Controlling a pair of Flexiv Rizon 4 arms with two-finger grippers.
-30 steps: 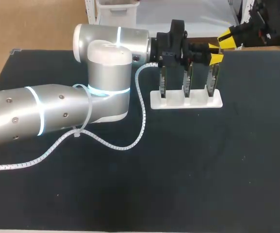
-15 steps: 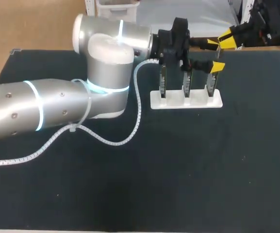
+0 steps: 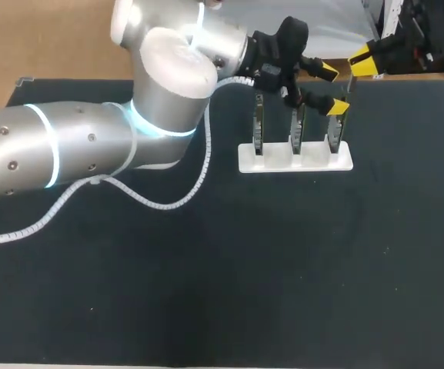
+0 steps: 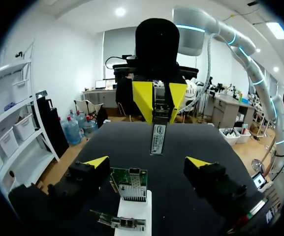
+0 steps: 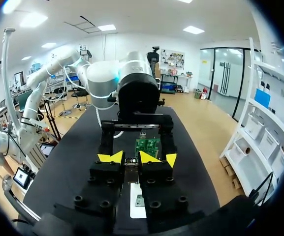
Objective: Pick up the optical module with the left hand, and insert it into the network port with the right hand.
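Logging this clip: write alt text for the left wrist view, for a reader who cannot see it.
The right gripper faces the camera over the black table, shut on an optical module that hangs down from it. Nearer, the left gripper is open, with a white stand holding a green circuit board under it.

The stand (image 3: 245, 163) is white, the table (image 3: 283, 269) black, the circuit board (image 4: 127, 178) green.
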